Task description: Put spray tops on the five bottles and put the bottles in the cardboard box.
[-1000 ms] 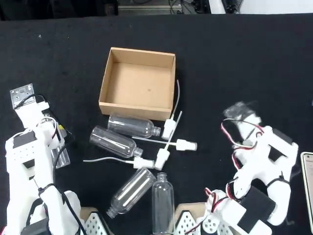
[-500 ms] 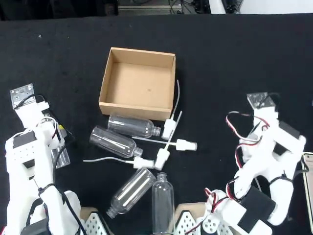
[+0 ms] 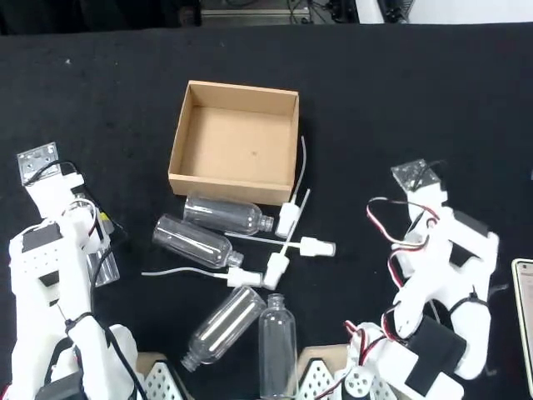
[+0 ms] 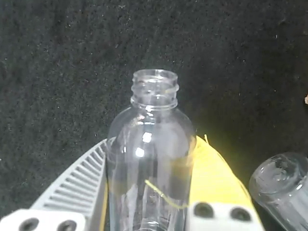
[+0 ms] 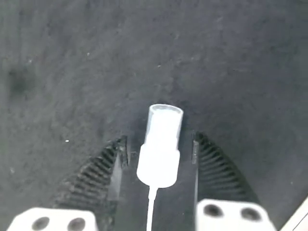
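Tabletop (image 3: 433, 83) covered in black cloth, seen from above. The open cardboard box (image 3: 225, 187) sat near the middle. Four open-necked bottles (image 3: 226, 214) lay on their sides just in front of it, mixed with four loose spray tops (image 3: 316, 247). At the table's left side, the left gripper (image 4: 153, 143) pinched a fifth clear bottle (image 4: 150, 163) by its body. At the right side, the right gripper (image 5: 160, 140) was closing around a white spray top (image 5: 163, 120) that lay between its open fingers, the tube trailing back toward the wrist. Since half a second earlier, the right gripper had swung back toward the bottles. The left arm, box, bottles and loose tops had not moved.
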You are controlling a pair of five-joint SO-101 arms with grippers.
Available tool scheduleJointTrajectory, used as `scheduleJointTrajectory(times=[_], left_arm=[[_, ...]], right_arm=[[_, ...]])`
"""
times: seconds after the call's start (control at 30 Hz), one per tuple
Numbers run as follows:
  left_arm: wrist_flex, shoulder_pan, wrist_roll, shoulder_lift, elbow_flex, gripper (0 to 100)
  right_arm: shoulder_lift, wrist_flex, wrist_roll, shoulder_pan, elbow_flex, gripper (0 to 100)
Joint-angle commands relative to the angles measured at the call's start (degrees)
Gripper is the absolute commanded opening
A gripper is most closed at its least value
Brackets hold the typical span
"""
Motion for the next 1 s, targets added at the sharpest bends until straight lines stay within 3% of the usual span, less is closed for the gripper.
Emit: scheduleJointTrajectory(times=[0.0,0.27,0.6,0.77,0.97], left_arm=[[-0.44,0.13,0.00,-2.02,-0.48,9],[1.23,0.13,0.00,-2.02,-1.01,9],[1.14,0.13,0.00,-2.02,-0.84,9],[1.14,0.13,0.00,-2.02,-0.84,9],[1.14,0.13,0.00,-2.02,-0.84,9]], right_arm=[[-0.22,-1.32,2.64,2.99,0.13,17.1],[-0.22,5.98,11.87,3.16,-0.04,5.7],[-0.22,6.51,11.78,4.40,-4.62,6.8],[-0.22,6.42,11.78,4.57,-1.71,18.9],[-0.13,5.89,12.13,4.31,-0.57,15.9]])
